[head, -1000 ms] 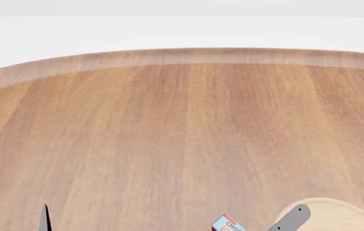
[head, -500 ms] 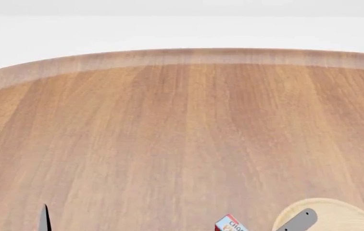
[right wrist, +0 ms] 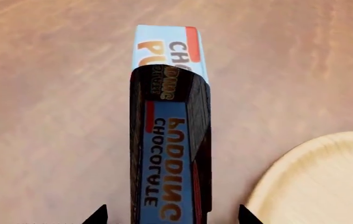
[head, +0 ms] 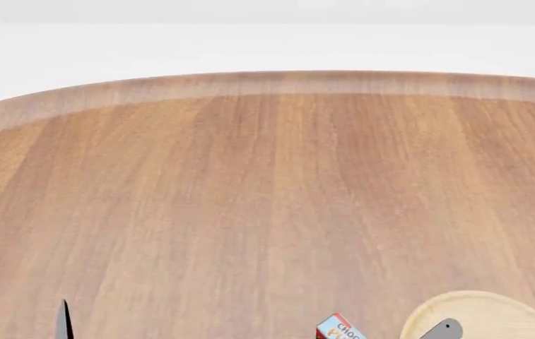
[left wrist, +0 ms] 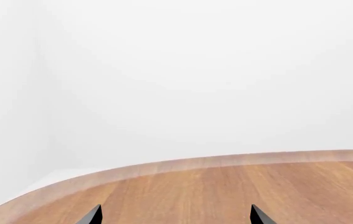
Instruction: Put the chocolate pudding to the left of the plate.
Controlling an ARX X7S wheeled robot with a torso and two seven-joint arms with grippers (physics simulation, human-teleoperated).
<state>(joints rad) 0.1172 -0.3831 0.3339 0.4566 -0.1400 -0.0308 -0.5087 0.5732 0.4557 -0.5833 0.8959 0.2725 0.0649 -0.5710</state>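
The chocolate pudding (right wrist: 167,154) is a dark-brown box with a light-blue lettered face and a red edge, standing on the wooden table. In the head view only its top corner shows, the chocolate pudding (head: 337,329) lying just left of the plate (head: 493,311). The light-wood plate (right wrist: 325,182) has its rim a short gap from the box. My right gripper (right wrist: 171,215) is open, a fingertip on each side of the box with clear gaps. My left gripper (left wrist: 175,215) is open over bare wood, holding nothing.
The round wooden table (head: 267,198) fills the head view, its raised far rim (head: 277,81) against a white background. A grey finger of my right gripper (head: 442,330) crosses the plate's near edge. A dark left fingertip (head: 64,321) shows at the lower left.
The grey right finger has drawn back toward the near edge of the head view, showing less over the plate. The pudding box and plate stay put. The left arm is still.
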